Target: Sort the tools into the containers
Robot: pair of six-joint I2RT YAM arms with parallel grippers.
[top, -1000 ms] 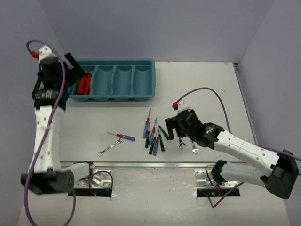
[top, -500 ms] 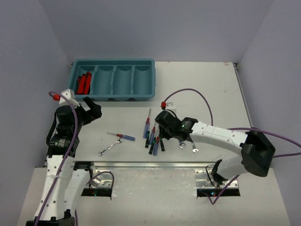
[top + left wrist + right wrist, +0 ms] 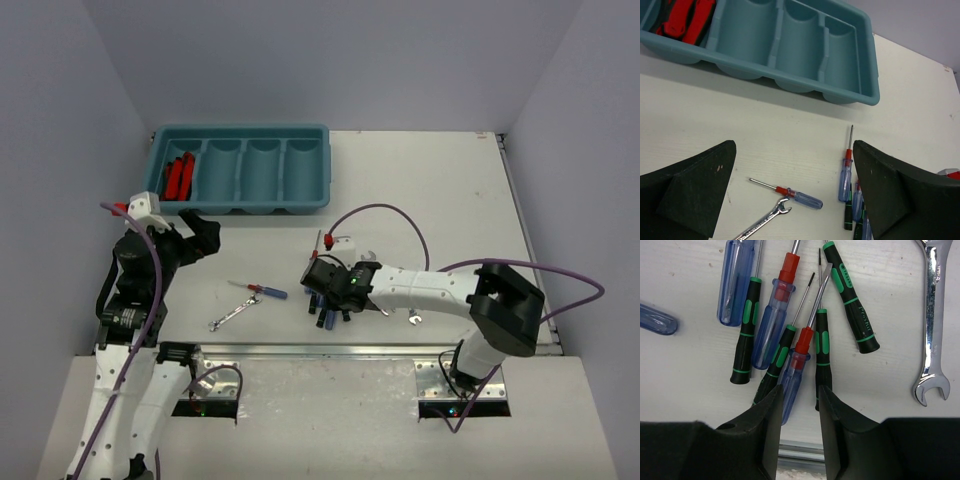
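Red-and-black pliers (image 3: 178, 175) lie in the leftmost compartment of the teal tray (image 3: 240, 207). One red-and-blue screwdriver (image 3: 800, 197) and a silver wrench (image 3: 765, 220) lie apart, below my open left gripper (image 3: 794, 150), which holds nothing. A pile of red-blue and black-green screwdrivers (image 3: 328, 300) lies mid-table. My right gripper (image 3: 800, 388) hangs low over that pile with its jaws narrowed. A gap shows between them, and the handle of a red-blue screwdriver (image 3: 797, 360) runs under its left finger (image 3: 771, 410). Nothing is clearly gripped.
Silver wrenches (image 3: 935, 340) lie just right of the pile, near the right arm. The tray's other three compartments (image 3: 795, 45) look empty. A metal rail (image 3: 320, 350) runs along the table's near edge.
My left arm has come away from the tray toward the near left of the table. My right gripper has moved left over the screwdriver pile and narrowed its jaws.
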